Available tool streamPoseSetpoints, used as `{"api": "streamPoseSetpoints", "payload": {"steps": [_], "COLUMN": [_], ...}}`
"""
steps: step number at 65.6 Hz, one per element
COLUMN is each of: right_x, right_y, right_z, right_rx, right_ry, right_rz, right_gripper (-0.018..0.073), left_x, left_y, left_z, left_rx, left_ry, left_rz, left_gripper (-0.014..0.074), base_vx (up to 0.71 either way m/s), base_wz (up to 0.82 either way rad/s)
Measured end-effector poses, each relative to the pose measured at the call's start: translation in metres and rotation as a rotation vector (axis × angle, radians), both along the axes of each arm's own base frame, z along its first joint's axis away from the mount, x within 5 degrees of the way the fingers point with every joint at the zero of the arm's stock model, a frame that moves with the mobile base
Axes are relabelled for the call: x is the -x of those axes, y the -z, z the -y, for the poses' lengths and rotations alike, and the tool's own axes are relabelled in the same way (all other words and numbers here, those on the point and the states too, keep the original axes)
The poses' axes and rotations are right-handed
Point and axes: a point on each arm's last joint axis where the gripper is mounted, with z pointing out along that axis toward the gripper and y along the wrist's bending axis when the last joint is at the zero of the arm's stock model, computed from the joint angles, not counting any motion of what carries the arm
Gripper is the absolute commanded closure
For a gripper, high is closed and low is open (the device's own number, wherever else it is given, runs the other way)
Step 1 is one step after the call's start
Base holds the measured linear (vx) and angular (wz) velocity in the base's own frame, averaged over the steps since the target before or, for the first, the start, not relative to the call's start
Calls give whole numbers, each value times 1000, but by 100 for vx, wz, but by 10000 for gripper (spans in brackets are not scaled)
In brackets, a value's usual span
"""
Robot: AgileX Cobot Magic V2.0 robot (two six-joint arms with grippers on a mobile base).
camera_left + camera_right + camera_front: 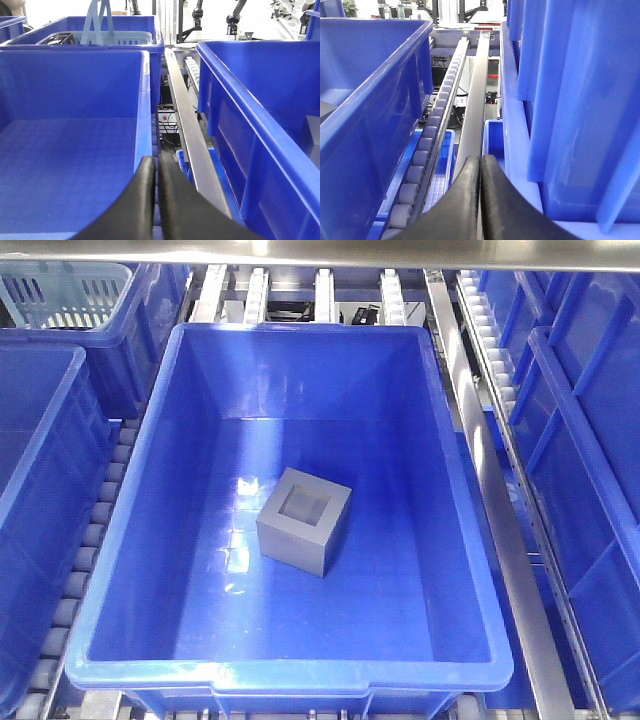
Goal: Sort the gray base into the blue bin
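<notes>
The gray base lies on the floor of the large blue bin in the front view, its recessed square face turned up; nothing else is in that bin. Neither gripper appears in the front view. In the left wrist view my left gripper is shut with nothing between its black fingers, hanging over the gap between a blue bin on the left and the blue bin on the right. My right gripper is shut and empty above a metal rail.
More blue bins flank the central one on both sides. A pale blue slotted basket sits in the back-left bin. Roller tracks and metal rails run between the bins.
</notes>
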Motion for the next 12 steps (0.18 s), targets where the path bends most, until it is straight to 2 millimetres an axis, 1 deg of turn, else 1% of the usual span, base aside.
{"api": "streamPoseSetpoints", "payload": {"steps": [12], "right_x": [0], "right_y": [0], "right_z": [0], "right_rx": [0], "right_ry": [0], "right_rz": [0], "right_gripper": [568], "left_x": [0], "left_y": [0], "left_z": [0], "left_rx": [0], "left_ry": [0], "left_rz": [0], "left_gripper": [602], "base_vx": [0], "base_wz": [0]}}
